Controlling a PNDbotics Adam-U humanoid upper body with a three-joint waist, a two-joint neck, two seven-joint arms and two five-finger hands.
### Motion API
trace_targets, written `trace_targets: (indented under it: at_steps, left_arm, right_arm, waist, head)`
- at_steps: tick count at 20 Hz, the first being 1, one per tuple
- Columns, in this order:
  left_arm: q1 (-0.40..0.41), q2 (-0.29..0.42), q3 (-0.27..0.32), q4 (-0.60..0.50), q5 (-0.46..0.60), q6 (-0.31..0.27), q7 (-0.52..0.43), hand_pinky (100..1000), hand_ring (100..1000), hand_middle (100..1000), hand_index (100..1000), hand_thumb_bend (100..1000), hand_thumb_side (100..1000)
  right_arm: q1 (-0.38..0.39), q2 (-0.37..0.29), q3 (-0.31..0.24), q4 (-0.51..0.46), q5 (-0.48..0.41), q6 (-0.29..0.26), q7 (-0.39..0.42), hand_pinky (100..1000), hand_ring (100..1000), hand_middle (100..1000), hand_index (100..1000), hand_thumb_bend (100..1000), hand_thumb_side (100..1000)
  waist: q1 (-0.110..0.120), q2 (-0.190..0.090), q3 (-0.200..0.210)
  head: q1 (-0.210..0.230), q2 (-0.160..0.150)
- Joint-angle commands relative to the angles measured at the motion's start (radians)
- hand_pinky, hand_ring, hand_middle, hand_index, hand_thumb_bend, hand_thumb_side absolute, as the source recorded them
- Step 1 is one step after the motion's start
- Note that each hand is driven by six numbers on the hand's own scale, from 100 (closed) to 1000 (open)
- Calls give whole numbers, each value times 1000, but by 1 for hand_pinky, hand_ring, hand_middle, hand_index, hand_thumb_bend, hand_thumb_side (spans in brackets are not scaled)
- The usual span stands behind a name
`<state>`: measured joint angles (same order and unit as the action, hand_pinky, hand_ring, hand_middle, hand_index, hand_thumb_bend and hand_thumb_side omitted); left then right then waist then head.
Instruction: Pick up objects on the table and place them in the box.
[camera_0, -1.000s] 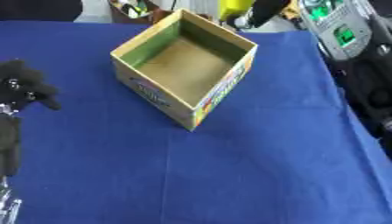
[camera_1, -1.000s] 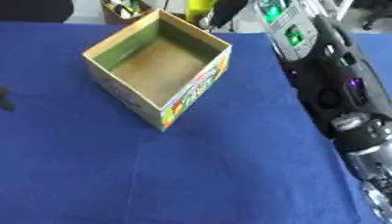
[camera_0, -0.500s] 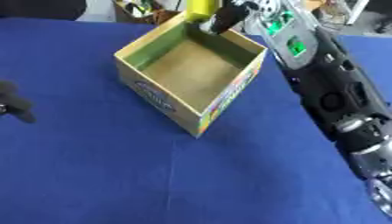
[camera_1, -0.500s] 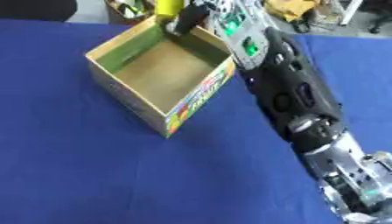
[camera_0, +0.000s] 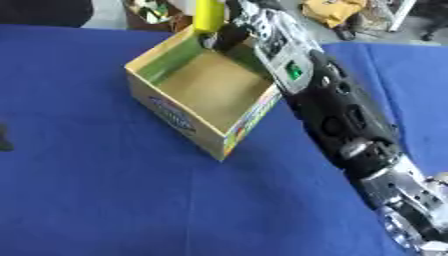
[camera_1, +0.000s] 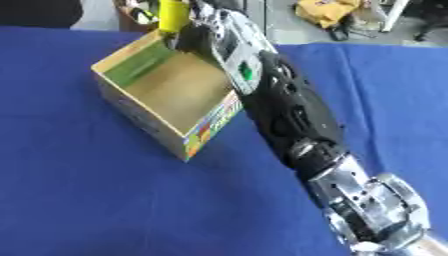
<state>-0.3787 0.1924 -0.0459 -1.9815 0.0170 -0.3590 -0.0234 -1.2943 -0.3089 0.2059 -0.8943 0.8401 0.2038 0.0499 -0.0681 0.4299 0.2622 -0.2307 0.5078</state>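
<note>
Blue cloth is covering the table (camera_0: 105, 200) from edge to edge, and an open cardboard box (camera_0: 203, 97) is sitting on it toward the table's far edge, turned so that one corner is pointing at the near edge. The box is showing a plain brown floor, a green inner wall on its far left side, and colourful printing on its outer faces. The robot's right arm (camera_1: 289, 115), black with silver joints and a small green light on its casing, is stretching diagonally from the table's near right corner up to the box's far corner. At the end of it, the right hand (camera_0: 229, 31) is positioned just over the far rim of the box, with its fingers curling around a yellow object (camera_0: 208, 15), an upright cylinder-like shape whose top is running out of view. The yellow object is hanging above the box's far corner, not yet lying on the box floor. At the table's left edge, a small dark shape (camera_0: 4, 139) is just peeking into the left eye view; it is probably part of the left hand, but whether its fingers are released or clenched cannot be told. Beyond the far edge, blurred clutter is lying on the floor.
</note>
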Motion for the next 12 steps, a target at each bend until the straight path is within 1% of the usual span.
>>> trace_targets:
  at_steps: [1, 2, 3, 4, 5, 6, 7, 10, 12]
  left_arm:
    - [-9, 6, -4, -19, 7, -1, -4, 446, 552, 609, 785, 100, 861]
    - [-8, 6, -4, -19, 7, 0, -4, 446, 552, 609, 785, 100, 862]
    - [-7, 5, -4, -19, 7, 0, -5, 446, 552, 609, 785, 100, 862]
    - [-7, 5, -4, -19, 7, 1, -5, 446, 552, 609, 785, 100, 862]
    - [-5, 5, -4, -19, 7, 1, -5, 446, 552, 609, 785, 100, 862]
    - [-5, 5, -4, -19, 8, 2, -6, 446, 552, 609, 785, 100, 862]
    - [-4, 5, -5, -19, 8, 2, -6, 446, 552, 609, 785, 100, 861]
    - [0, 5, -5, -19, 9, 4, -6, 447, 552, 609, 785, 100, 861]
    - [4, 6, -3, -19, 8, 5, -5, 447, 552, 609, 785, 100, 861]
  right_arm:
    - [-22, -7, 22, 43, 56, -8, -14, 603, 633, 508, 701, 282, 462]
    - [-24, -10, 27, 51, 72, -7, -8, 719, 797, 757, 899, 610, 931]
    - [-26, -12, 29, 54, 88, -5, -4, 719, 797, 757, 899, 610, 931]
    - [-27, -12, 28, 53, 104, -3, 0, 761, 848, 812, 946, 732, 981]
    - [-31, -10, 20, 44, 118, -1, -2, 772, 861, 826, 956, 776, 991]
    - [-32, -9, 12, 33, 132, 1, -3, 772, 861, 826, 956, 776, 991]
    - [-34, -7, 4, 21, 146, 3, -4, 773, 872, 842, 966, 820, 1000]
    - [-39, -3, -30, -23, 183, 2, -23, 762, 865, 837, 962, 842, 991]
    - [-38, -6, -45, -55, 195, 0, -28, 758, 862, 832, 958, 833, 997]
  waist:
    - [5, -22, 1]
    - [5, -23, 0]
    - [5, -24, -1]
    - [5, -24, -2]
    - [6, -25, -3]
    - [7, -26, -4]
    - [8, -28, -5]
    - [9, -35, -10]
    - [10, -39, -15]
  head:
    - [-2, -14]
    - [-2, -13]
    - [-2, -12]
    - [-2, -12]
    - [-1, -10]
    - [0, -8]
    - [1, -7]
    - [4, -4]
    - [9, -2]
